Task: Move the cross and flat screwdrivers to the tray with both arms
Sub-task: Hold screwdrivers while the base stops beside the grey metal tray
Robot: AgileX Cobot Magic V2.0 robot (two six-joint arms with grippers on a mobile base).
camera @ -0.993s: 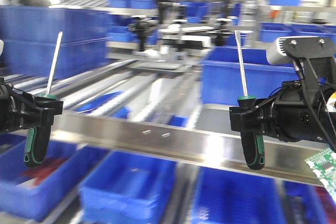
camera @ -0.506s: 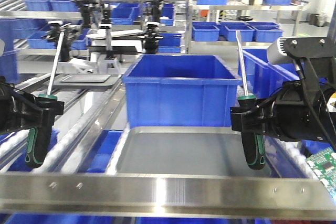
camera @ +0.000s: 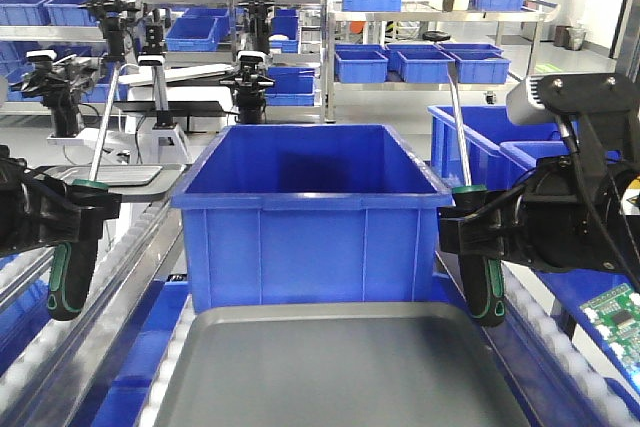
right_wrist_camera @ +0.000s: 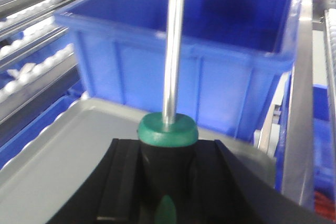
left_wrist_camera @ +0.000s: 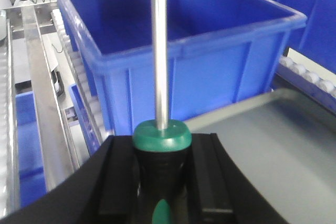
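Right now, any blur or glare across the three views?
Front view: sharp, the wide grey metal tray matte, no glare; far right background bright. Left wrist view: fairly crisp, a bright streak on the green-handled screwdriver's steel shaft. Right wrist view: softest, deep blue plastic crate edges hazy.

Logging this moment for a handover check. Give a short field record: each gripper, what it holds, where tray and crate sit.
left gripper: shut on green-and-black-handled left screwdriver, steel shaft up
right gripper: shut on matching right screwdriver, shaft up
grey metal tray: low between grippers, holds neither screwdriver
deep blue plastic crate: directly behind tray
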